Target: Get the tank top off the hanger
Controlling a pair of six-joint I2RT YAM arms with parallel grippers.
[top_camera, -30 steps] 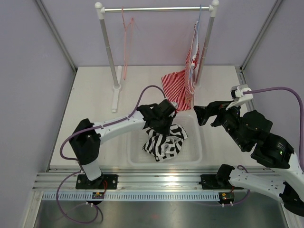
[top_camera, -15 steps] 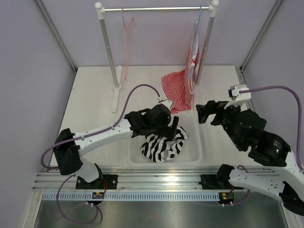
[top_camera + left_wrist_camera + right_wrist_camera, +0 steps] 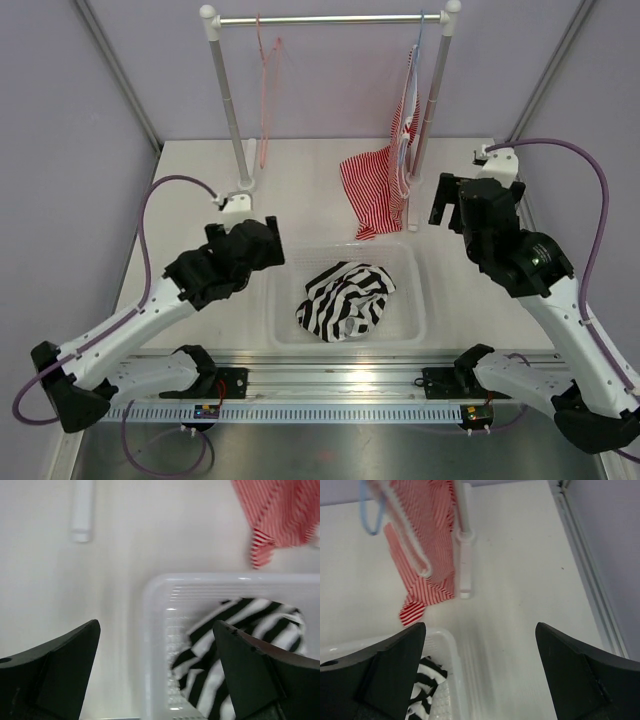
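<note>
Well inside the bin [image 3: 285, 300] rim, the tank top [image 3: 345, 298] lies crumpled.

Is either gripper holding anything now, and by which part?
Nothing is held. The left gripper and the right gripper are both open and empty; the tank top lies loose in the bin.

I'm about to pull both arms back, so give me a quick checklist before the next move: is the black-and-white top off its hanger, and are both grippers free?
1. The tank top is off the hanger: ok, it lies bunched in the bin.
2. The hanger hangs bare on the rail: ok.
3. The left gripper is open and empty: ok, by the bin's left rim.
4. The right gripper is open and empty: ok.
5. The red-striped top is clear of both grippers: ok.
6. The hanger's hook is fully seated: cannot tell, too thin to see.
</note>
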